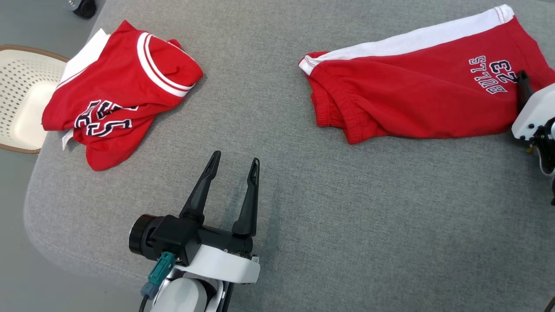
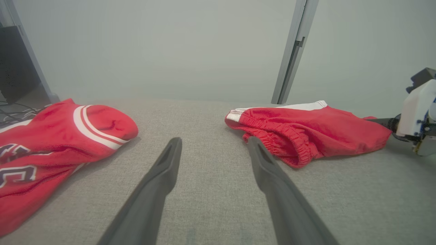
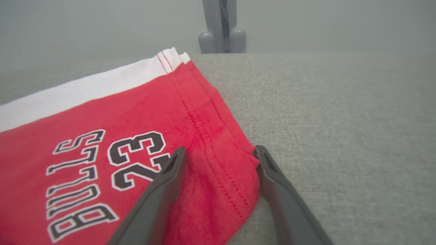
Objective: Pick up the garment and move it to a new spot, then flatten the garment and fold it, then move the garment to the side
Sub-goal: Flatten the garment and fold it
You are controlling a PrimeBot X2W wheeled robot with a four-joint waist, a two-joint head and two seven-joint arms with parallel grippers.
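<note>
shorts point(image 1: 416, 86) lay flat, right side of cushion point(image 1: 277, 208) | right gripper point(image 3: 219, 151) wide open, empty, straddled their hem corner | left gripper point(image 1: 236, 157) wide open, empty, hung over bare cushion | risk: a shallow bite could have caught one layer only, letting shorts slip out

Two red garments point(image 1: 117, 93) point(image 1: 416, 93), two claws point(image 1: 235, 158) point(image 3: 219, 153), one white basket point(image 1: 19, 71), one grey surface point(image 1: 347, 208).

Matt cloth shorts point(image 1: 412, 95) lie on rough, probably woven, grey upholstery point(image 1: 303, 195).
</note>
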